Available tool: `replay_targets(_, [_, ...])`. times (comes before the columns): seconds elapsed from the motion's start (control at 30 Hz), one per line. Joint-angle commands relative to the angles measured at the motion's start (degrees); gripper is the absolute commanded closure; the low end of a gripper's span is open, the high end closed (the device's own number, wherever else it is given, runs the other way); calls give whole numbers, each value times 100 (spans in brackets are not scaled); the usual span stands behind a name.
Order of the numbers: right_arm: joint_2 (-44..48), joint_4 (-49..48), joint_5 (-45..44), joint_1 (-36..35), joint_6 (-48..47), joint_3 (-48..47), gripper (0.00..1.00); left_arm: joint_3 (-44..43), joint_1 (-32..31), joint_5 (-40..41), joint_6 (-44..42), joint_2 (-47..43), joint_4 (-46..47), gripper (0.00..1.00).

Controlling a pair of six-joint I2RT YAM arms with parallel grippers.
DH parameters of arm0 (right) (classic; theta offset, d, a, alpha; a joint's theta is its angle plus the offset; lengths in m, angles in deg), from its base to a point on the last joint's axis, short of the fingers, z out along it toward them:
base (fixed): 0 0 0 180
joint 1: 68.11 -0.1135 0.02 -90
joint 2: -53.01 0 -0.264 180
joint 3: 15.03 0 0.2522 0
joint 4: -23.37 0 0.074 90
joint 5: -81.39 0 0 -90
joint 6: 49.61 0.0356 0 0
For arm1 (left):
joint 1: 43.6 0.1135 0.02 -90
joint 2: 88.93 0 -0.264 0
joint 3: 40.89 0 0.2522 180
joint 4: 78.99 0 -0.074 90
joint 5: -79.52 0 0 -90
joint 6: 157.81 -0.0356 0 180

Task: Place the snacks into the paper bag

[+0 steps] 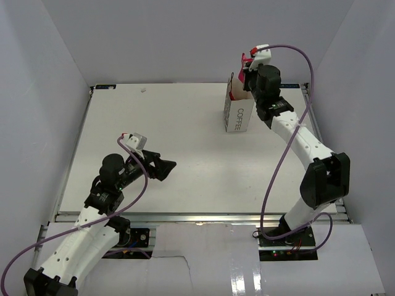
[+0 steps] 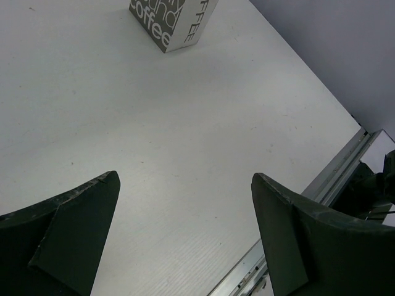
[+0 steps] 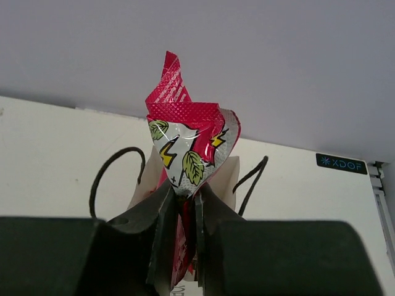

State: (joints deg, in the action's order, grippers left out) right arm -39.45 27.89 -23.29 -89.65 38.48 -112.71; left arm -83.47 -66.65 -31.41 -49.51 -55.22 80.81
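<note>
left claw [image 2: 185, 191] jaws wide apart, nothing in them, hanging over bare counter [image 1: 154, 123]. paper bag [image 1: 238, 112] stands upright well ahead of it and off to its right. right claw [image 3: 184, 206] clamped on a pink-red snack [image 3: 188, 139], wrapper sticking up past the fingertips. bag mouth and loop handles [image 3: 110, 169] sit right under that claw. can't tell if the snack's lower end is inside.

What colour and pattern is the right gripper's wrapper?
The wrapper is pink-red, with green leaves and yellow lightning bolts on white; best in the right wrist view.
</note>
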Motion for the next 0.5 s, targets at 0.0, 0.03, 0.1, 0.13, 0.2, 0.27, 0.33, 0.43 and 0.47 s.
replay_targets(0.0, [-280,-307,25,18,-257,-213,82,61,11,62,94,-75,11,2])
replay_targets(0.03, [-316,-342,70,10,-283,-186,80,61,20,63,94,-76,2,2])
replay_targets(0.1, [-386,-421,70,9,-371,-81,73,43,20,89,59,-102,-50,2])
replay_targets(0.13, [-386,-482,44,9,-406,-63,70,43,20,98,50,-111,-77,2])
replay_targets(0.2, [-378,-527,-17,9,-502,-10,49,43,20,133,33,-146,-112,2])
replay_targets(0.27, [-325,-544,-35,9,-556,33,28,60,20,133,42,-155,-95,2])
replay_targets(0.33, [-272,-544,-44,9,-591,77,19,78,20,124,68,-146,-60,2])
replay_targets(0.43, [-123,-544,-18,9,-591,156,13,61,20,98,85,-67,28,2])
replay_targets(0.47, [-9,-457,95,9,-591,165,9,8,20,89,85,-41,55,2])
